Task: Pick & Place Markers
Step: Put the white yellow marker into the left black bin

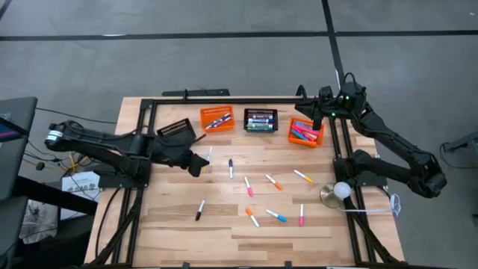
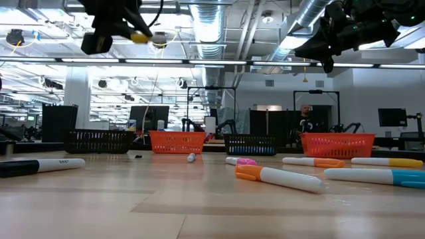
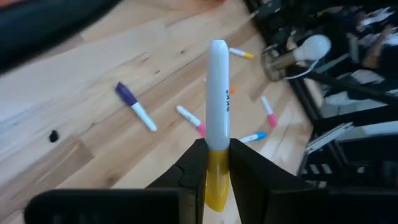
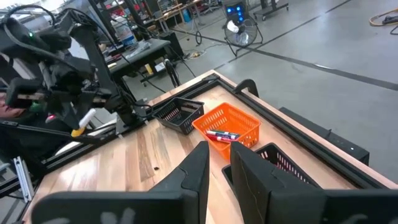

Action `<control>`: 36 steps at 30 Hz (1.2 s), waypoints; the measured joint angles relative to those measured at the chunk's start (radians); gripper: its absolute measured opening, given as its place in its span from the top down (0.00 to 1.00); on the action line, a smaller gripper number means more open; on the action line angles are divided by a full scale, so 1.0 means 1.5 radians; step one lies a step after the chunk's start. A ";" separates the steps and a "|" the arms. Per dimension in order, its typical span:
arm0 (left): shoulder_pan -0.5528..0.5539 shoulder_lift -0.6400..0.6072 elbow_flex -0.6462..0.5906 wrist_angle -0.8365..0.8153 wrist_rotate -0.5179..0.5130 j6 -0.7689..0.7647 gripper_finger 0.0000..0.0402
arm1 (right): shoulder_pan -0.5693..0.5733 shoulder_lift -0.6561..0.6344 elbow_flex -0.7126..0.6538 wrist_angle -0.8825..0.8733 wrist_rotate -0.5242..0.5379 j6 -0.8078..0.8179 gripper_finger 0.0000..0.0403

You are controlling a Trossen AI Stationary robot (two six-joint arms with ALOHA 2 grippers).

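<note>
My left gripper (image 1: 199,164) hangs above the table's left part, shut on a white marker with a yellow cap (image 3: 217,87); the low view shows it high up (image 2: 109,30). Several markers lie flat on the wood, among them a purple one (image 1: 231,167), a pink one (image 1: 249,187), a black one (image 1: 200,210) and a blue one (image 1: 276,216). My right gripper (image 4: 217,163) is slightly open and holds nothing, raised over the far right by the orange basket (image 1: 306,132). My left gripper pinches the marker's yellow cap end (image 3: 217,163) between its two fingers (image 3: 193,163). The white barrel sticks out forward past the fingertips, along the line of the fingers. The marker is lifted clear of the table, slanting down toward it.
Along the far edge stand a black basket (image 1: 177,132), an orange basket with markers (image 1: 216,118), a black basket (image 1: 261,119) and the right orange basket. A round lamp-like object (image 1: 340,192) sits at the right edge. Black frame rails border the table.
</note>
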 joint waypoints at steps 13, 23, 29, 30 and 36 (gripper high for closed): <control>0.081 0.076 -0.046 -0.141 0.004 0.017 0.86 | 0.000 0.000 0.000 0.001 0.001 0.000 0.86; 0.267 0.076 -0.046 -0.254 -0.015 0.233 0.86 | 0.000 0.000 0.000 0.000 0.002 0.000 0.86; 0.378 0.075 -0.046 -0.270 -0.016 0.401 0.86 | 0.000 0.000 0.000 0.000 0.002 0.000 0.86; 0.392 0.075 -0.046 -0.270 -0.016 0.431 0.86 | 0.000 0.000 0.000 0.000 0.002 0.000 0.86; 0.464 0.075 -0.046 -0.272 -0.015 0.539 0.86 | 0.000 0.000 0.000 0.000 0.002 0.000 0.86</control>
